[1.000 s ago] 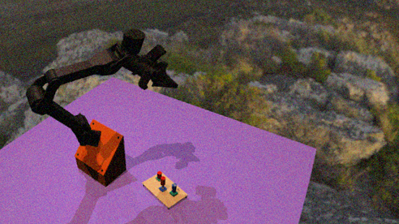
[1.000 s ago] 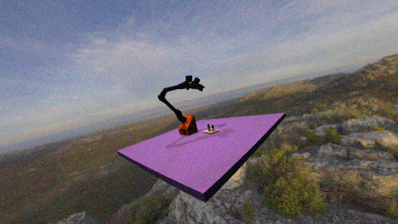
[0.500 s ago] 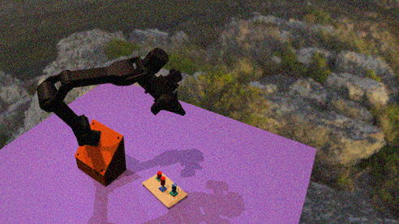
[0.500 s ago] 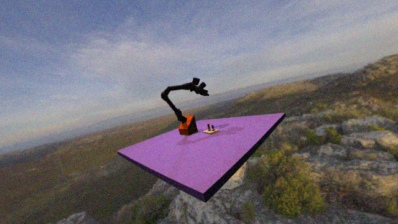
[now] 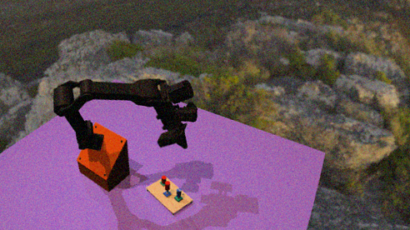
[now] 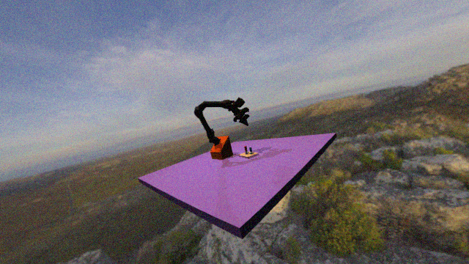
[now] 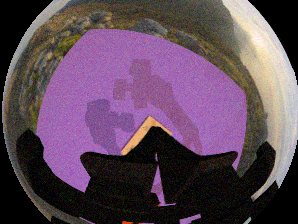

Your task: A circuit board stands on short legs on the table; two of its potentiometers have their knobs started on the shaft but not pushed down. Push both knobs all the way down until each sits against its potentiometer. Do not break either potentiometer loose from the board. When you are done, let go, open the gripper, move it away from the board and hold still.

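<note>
The tan circuit board (image 5: 177, 208) (image 6: 249, 156) (image 7: 136, 141) stands on the table in front of the arm's base. A red knob (image 5: 167, 185) stands tall over a blue potentiometer (image 5: 166, 194). A blue knob (image 5: 179, 192) stands over a green potentiometer (image 5: 178, 199). Another red knob (image 5: 163, 178) looks lower, close over its green part at the board's far corner. Exact gaps under the knobs are too small to tell. My gripper (image 5: 185, 146) (image 6: 247, 125) (image 7: 154, 129) is shut and empty, pointing downward high above the table. In the wrist view the fingers hide the knobs.
The orange base block (image 5: 105, 152) (image 6: 220, 148) stands just beside the board. The purple table (image 5: 264, 163) (image 6: 234, 194) (image 7: 200, 80) carries shadows of the arm. Rocks and scrub lie beyond its edges.
</note>
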